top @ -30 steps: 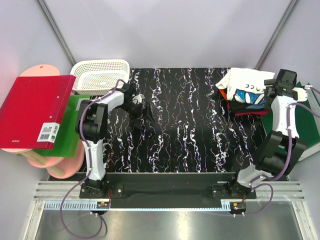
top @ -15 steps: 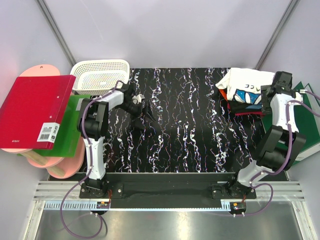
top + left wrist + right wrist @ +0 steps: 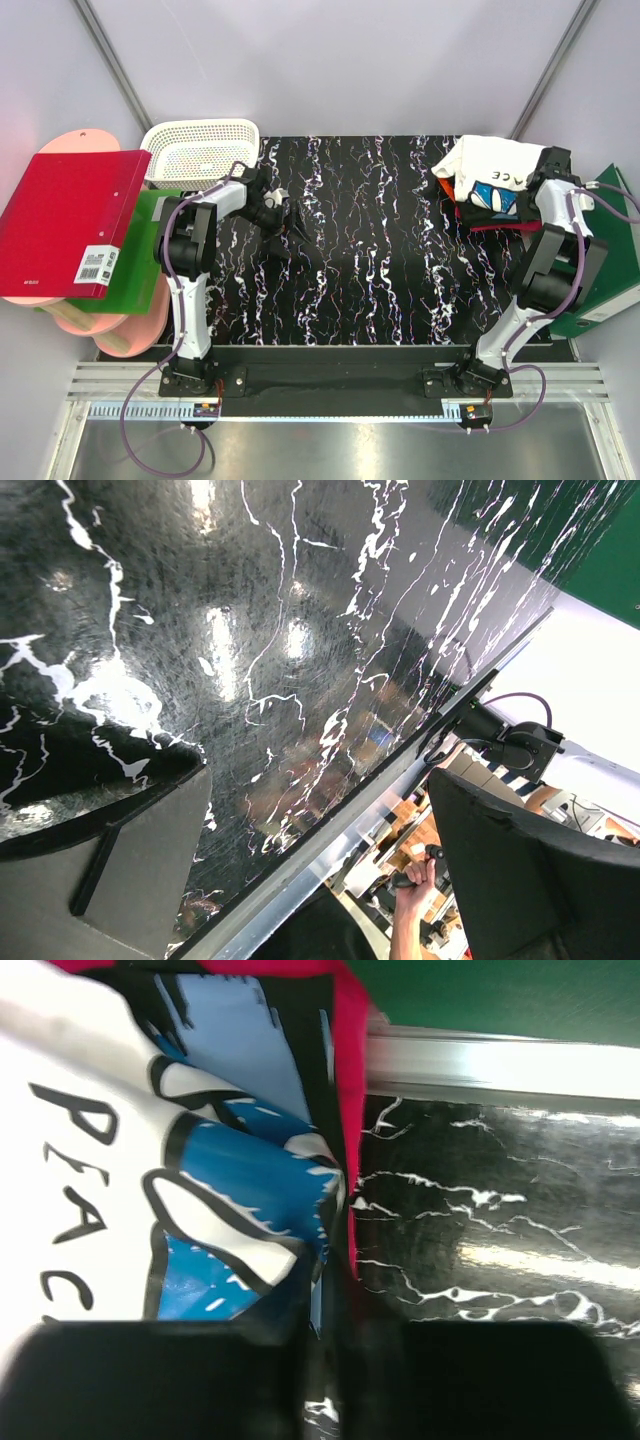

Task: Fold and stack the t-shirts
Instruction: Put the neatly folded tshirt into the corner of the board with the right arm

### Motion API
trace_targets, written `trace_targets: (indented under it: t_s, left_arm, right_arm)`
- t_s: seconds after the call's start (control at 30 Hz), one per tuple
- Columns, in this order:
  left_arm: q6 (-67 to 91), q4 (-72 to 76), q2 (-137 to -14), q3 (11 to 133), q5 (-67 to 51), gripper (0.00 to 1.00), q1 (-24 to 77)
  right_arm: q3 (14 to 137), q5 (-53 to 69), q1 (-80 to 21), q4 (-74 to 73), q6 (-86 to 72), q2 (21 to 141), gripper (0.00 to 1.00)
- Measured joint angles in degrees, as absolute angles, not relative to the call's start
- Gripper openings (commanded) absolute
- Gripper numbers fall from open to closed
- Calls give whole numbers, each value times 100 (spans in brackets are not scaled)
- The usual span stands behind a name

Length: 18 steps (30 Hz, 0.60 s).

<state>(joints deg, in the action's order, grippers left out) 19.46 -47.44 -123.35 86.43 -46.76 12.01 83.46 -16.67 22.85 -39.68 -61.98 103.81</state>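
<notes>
The right gripper (image 3: 320, 1350) has its two dark fingers (image 3: 150, 1380) drawn close together, pinching the near edge of the t-shirt pile (image 3: 495, 185). Printed cloth and a red hem both run down into the narrow gap (which layers are actually caught I cannot tell). The pile sits at the far right corner of the black marbled table (image 3: 380, 260).

At least three layers show in the pile. There is one white t-shirt (image 3: 490, 158) on top, crumpled, with dark hand-drawn lettering. Beside the lettering is a blue-and-white print outlined in black, and I cannot tell which shirt it belongs to. There is dark cloth under that, and one red t-shirt (image 3: 348, 1070) at the bottom with its edge sticking out toward the table. None of the pile looks neatly folded.

The left gripper (image 3: 318, 820) is the second of the two. It hangs low over bare table a little left of the middle with its jaws spread wide and nothing between them, well apart from the shirts.

Further out, one white lattice basket (image 3: 200, 150) stands at the table's far left corner. One red binder (image 3: 70, 220) lies left of the table, overlapping a green binder (image 3: 150, 235). Beneath these are pink round boards (image 3: 75, 142), at least two of them. A second, darker green binder (image 3: 605, 270) lies off the table's right edge.
</notes>
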Motion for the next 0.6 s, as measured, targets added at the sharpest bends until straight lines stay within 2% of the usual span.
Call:
trace_targets:
  t_s: [0.07, 0.47, 0.57, 0.6]
  left_arm:
    - [1946, -4744, -12335, 8643, -4676, 99, 1184]
    - [1949, -4735, -12335, 8624, -4694, 99, 1151]
    - [1949, -4735, -12335, 8624, -4696, 99, 1151]
    - [1949, -4733, -12335, 8624, -4698, 99, 1151]
  right_arm:
    - [8493, -1669, 2285, -3975, -6160, 10468, 0]
    - [8755, -1754, 2285, -3979, -6038, 10357, 0]
    - [8829, -1730, 2285, -3968, -5988, 10300, 24]
    - [8851, -1684, 2287, -3970, -5975, 10294, 40]
